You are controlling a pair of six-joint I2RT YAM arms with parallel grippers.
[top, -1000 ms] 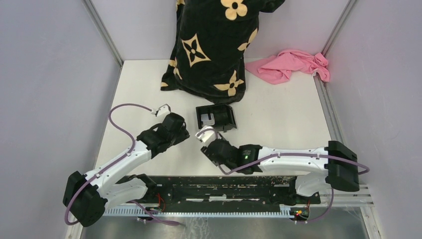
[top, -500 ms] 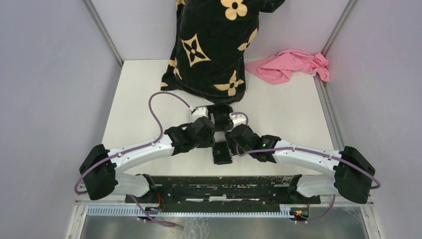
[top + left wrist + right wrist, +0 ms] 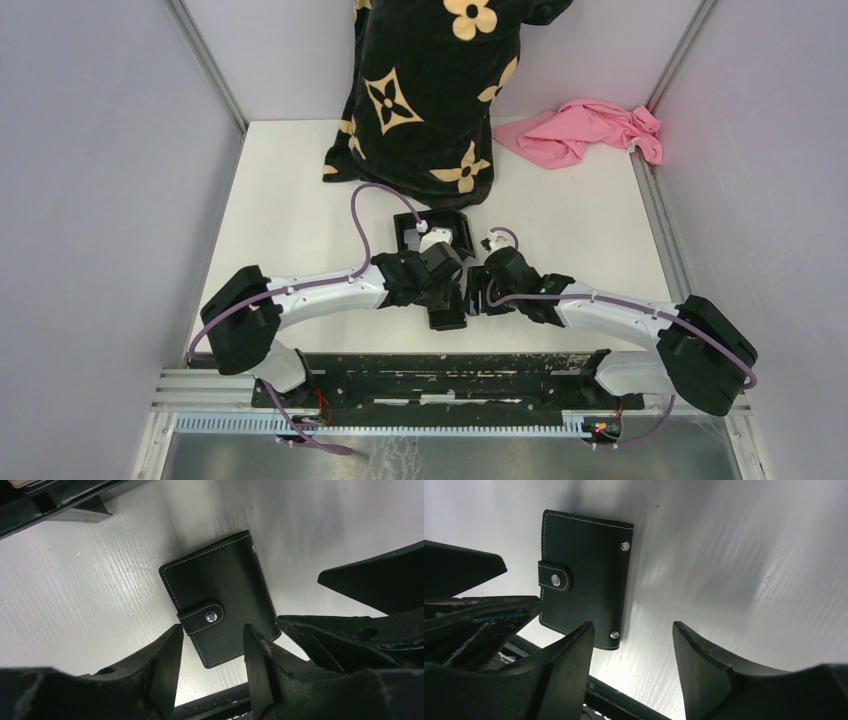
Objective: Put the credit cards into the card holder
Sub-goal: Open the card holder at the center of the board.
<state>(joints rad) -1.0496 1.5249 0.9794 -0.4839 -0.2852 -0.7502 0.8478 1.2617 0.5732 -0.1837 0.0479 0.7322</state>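
Your left end effector [image 3: 212, 630] is released: its jaws stand apart with nothing clamped between them, and they hang over the near end of the card holder [image 3: 220, 595], one finger [image 3: 167, 665] covering part of the lower edge. Whether they touch the leather you cannot tell. Your right end effector [image 3: 631, 627] is also released and empty. Its gap sits over bare table [image 3: 734, 555], with the card holder just to its left and one finger over the holder's corner. The card holder lies flat and shut, its strap snapped down, on the white table between the two wrists, near the arms' bases. Just beyond it, the black tray [image 3: 408, 222] is partly hidden by your left wrist. Further back lie a black flowered cloth [image 3: 420, 90] and a pink cloth [image 3: 585, 130].
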